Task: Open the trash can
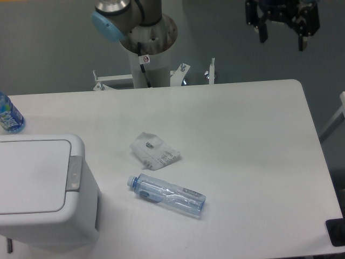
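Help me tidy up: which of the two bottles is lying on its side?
The clear bottle in the middle of the table, right of the trash can. The other bottle, at the left edge, stands upright.

Trash can (38,189) sits left of bottle (167,195), wrapper (153,151) behind it.

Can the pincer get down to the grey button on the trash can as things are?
Probably yes. The pincer hangs open, far from the trash can, and nothing covers the grey button strip.
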Action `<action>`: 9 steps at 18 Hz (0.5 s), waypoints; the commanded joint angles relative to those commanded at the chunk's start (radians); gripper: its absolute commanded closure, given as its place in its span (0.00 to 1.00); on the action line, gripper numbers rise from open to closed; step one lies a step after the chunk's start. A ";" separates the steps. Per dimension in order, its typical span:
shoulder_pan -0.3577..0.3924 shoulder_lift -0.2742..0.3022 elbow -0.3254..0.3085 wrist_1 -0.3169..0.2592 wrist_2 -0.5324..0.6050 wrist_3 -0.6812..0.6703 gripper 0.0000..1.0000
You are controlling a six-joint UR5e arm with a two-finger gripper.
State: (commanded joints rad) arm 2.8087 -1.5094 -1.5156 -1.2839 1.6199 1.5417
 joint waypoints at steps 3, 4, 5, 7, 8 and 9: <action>0.000 0.000 0.002 0.000 -0.005 0.000 0.00; -0.002 -0.002 0.006 -0.002 -0.006 0.000 0.00; -0.005 -0.002 0.011 -0.002 -0.008 -0.003 0.00; -0.009 -0.006 0.012 -0.002 -0.024 -0.084 0.00; -0.012 -0.008 0.014 -0.002 -0.046 -0.166 0.00; -0.023 -0.009 0.017 0.002 -0.076 -0.261 0.00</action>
State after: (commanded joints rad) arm 2.7858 -1.5186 -1.4987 -1.2824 1.5435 1.2803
